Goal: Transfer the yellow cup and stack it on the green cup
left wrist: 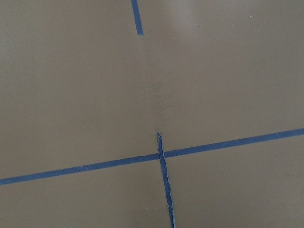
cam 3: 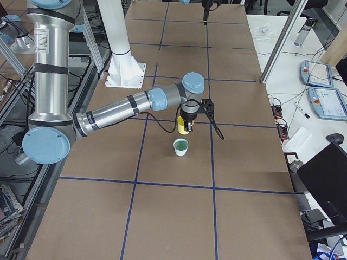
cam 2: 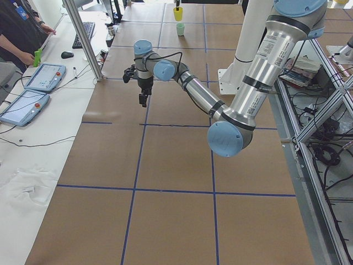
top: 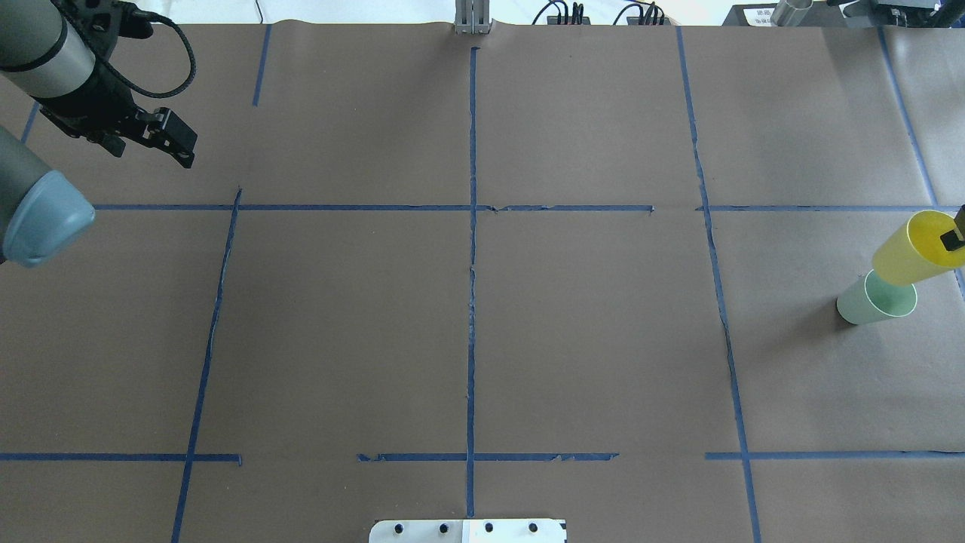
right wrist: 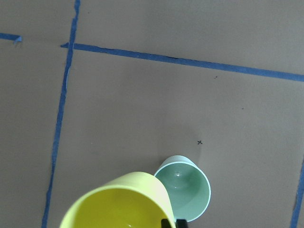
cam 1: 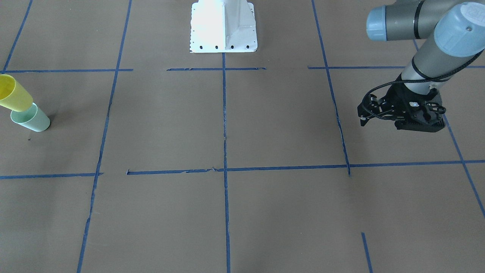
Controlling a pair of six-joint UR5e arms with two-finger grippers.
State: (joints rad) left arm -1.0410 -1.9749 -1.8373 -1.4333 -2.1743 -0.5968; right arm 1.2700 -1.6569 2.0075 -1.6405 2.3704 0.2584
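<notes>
The yellow cup (top: pixel 908 253) hangs tilted in my right gripper (top: pixel 951 240), which is shut on its rim. Its base hovers just over the rim of the green cup (top: pixel 874 299), which stands upright on the table. The exterior right view shows the yellow cup (cam 3: pixel 182 125) a little above the green cup (cam 3: pixel 180 147), not inside it. The right wrist view shows both the yellow cup (right wrist: pixel 118 204) and the green cup (right wrist: pixel 185 190). My left gripper (top: pixel 170 137) is open and empty, far across the table, above bare paper.
Brown paper with blue tape lines (top: pixel 472 226) covers the table. The robot's white base (cam 1: pixel 223 26) stands at the table's near edge. Operators' tablets and cables (cam 3: pixel 320 86) lie on a side table beyond the far edge.
</notes>
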